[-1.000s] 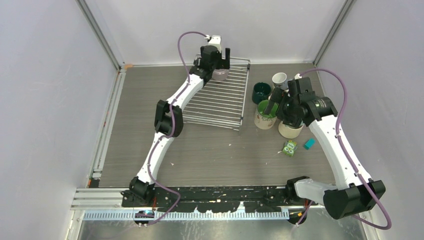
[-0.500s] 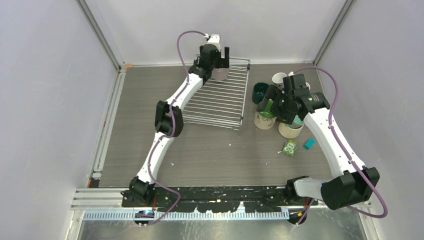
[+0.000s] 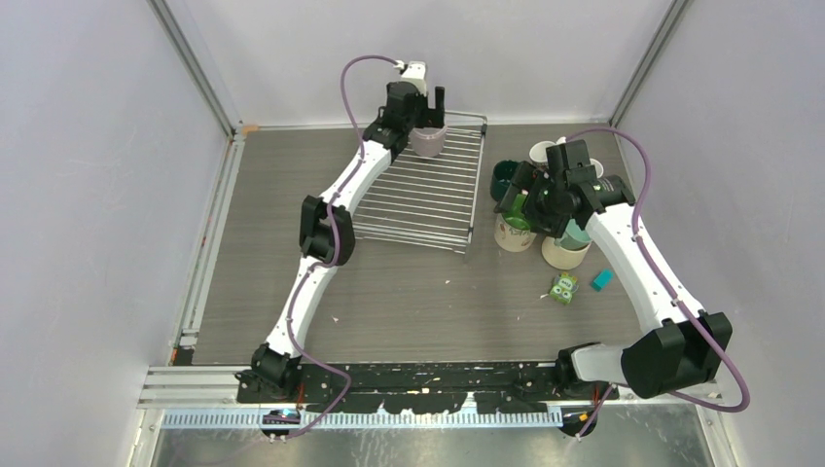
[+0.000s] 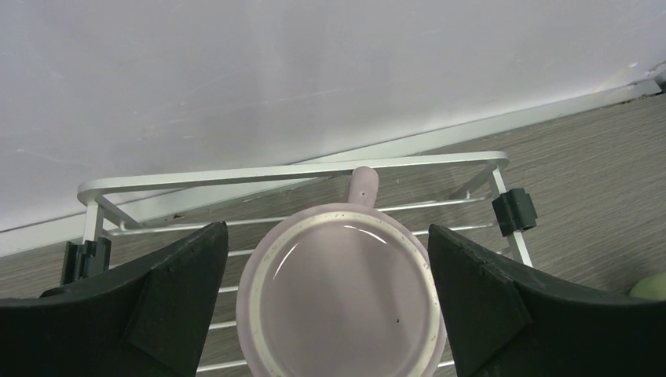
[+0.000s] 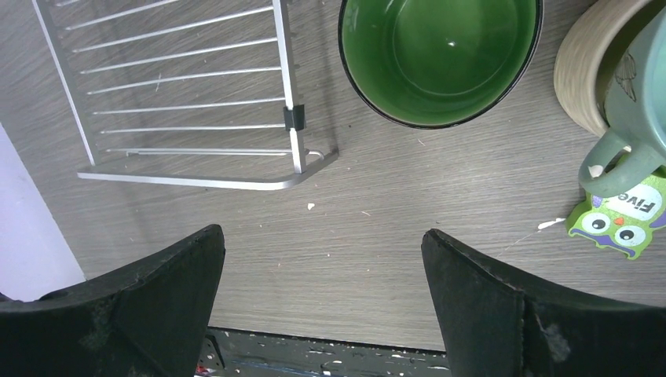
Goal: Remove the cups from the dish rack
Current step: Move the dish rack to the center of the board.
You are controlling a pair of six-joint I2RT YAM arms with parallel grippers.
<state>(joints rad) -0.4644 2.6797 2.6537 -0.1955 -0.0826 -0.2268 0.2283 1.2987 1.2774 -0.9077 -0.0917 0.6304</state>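
Observation:
A mauve mug [image 3: 428,142] stands at the far end of the silver wire dish rack [image 3: 418,206]. My left gripper [image 3: 428,129] is open and straddles it. In the left wrist view the mug [image 4: 342,302] sits between the spread fingers [image 4: 181,298], handle toward the wall, on the rack [image 4: 290,169]. Right of the rack stand a dark teal mug [image 3: 507,180], a white mug [image 3: 544,154], a green-lined cream mug [image 3: 514,232] and a cream mug [image 3: 562,256]. My right gripper [image 3: 520,195] hangs open and empty above them.
An owl toy [image 3: 562,287] and a small teal block [image 3: 602,280] lie on the table near the right arm. The right wrist view shows the rack's near corner [image 5: 302,161], the green-lined mug [image 5: 440,55], a grey-green mug [image 5: 640,102] and the owl toy [image 5: 620,220].
My right gripper has swung left and back, over the cups toward the rack. My left gripper has shifted slightly toward the back wall, still around the mauve mug.

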